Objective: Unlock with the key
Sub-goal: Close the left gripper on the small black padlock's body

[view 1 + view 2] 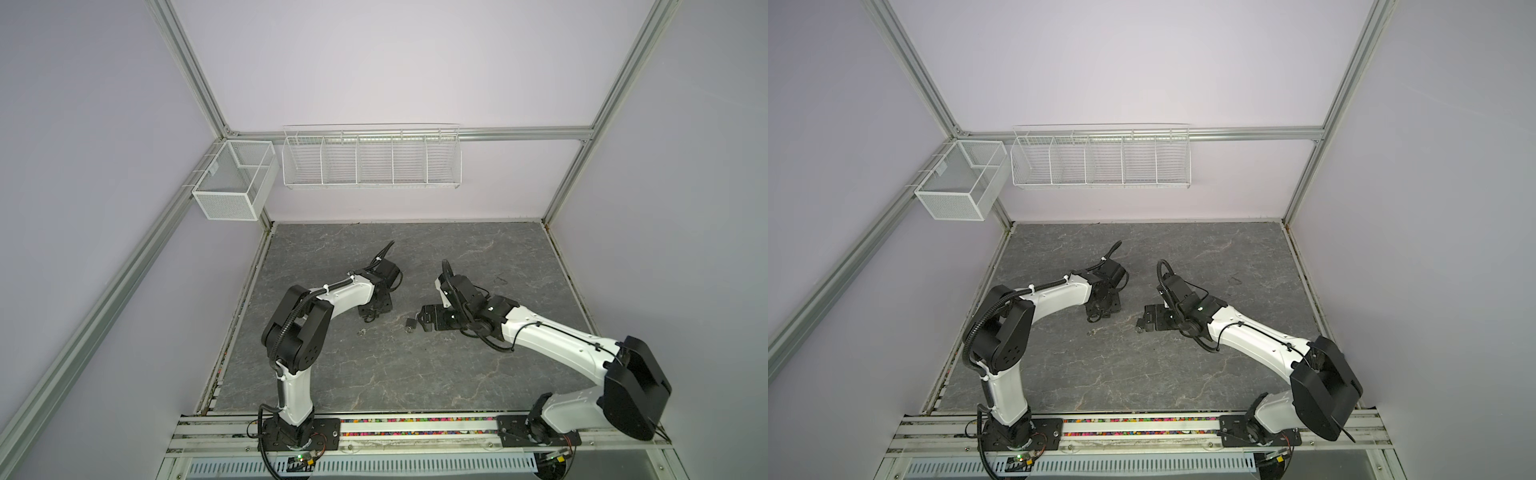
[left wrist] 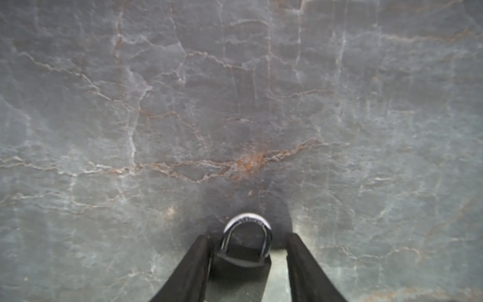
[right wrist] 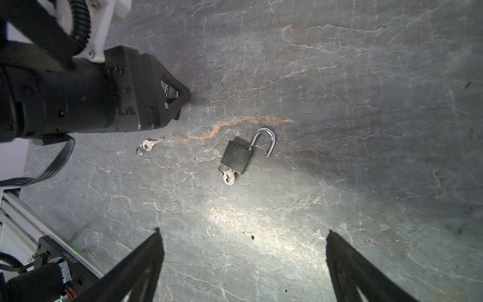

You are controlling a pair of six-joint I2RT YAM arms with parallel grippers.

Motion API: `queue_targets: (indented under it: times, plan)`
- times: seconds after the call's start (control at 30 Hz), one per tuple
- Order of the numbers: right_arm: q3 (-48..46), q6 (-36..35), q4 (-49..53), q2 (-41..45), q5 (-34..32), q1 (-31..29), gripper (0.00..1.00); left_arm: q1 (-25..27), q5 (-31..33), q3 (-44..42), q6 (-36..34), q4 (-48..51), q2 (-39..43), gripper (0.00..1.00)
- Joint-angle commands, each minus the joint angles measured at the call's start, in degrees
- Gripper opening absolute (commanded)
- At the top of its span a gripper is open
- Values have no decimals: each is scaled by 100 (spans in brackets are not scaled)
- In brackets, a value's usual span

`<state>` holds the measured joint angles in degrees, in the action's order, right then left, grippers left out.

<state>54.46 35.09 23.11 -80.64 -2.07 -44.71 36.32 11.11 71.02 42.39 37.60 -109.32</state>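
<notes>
Grey veined counter [image 1: 374, 374], stone-look, carrying two locks and two keys. Item one: open padlock [image 3: 236, 159], black body, lying flat, its steel shackle [image 3: 264, 141] swung clear of the body on one side, and an inserted key [image 3: 228, 176] with its ring projecting from the base. This one is judged already unlocked. Item two: loose key [image 3: 147, 145] on a small ring, flat on the counter, apart from both locks. In both top views it lies between the two arms, nearer the left one [image 1: 361, 331]. Item three: second padlock [image 2: 240, 264], same make, with both shackle legs seated in the body, so judged locked. It stands shackle outward between the fingers of the left gripper [image 2: 248, 236], whose tips are down at the counter. The jaws are partly apart and straddle the lock. One finger [image 2: 198, 261] lies against the body, and a strip of counter shows between the body and the opposite finger, so no firm clamp is shown. The placement reads as bracing the body so that a key can be pushed in and turned without the lock skating away. Right gripper [image 3: 243, 231]: jaws spread wide, nothing between them, poised a short way from the open padlock and facing it. Small flat keys on a hard counter are awkward to pinch. The ring offers the better purchase.
</notes>
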Motion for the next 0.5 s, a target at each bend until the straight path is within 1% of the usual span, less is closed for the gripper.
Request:
queue_targets:
  times: [0.0, 0.1, 0.2, 0.37, 0.47]
  plan:
    - [-124, -55, 96, 133, 20, 41, 97, 92, 255, -27, 125, 388, 54, 48]
    - [-93, -40, 94, 88, 48, 36, 98, 168, 305, 65, 97, 633, 3, 48]
    - [-72, -42, 76, 75, 73, 38, 98, 271, 514, 91, 136, 723, 12, 47]
    - [-50, -6, 73, 50, 97, 43, 98, 262, 391, 286, 51, 718, -237, 41]
    - [-65, 23, 82, 74, 100, 44, 98, 229, 352, 248, 70, 622, -200, 40]
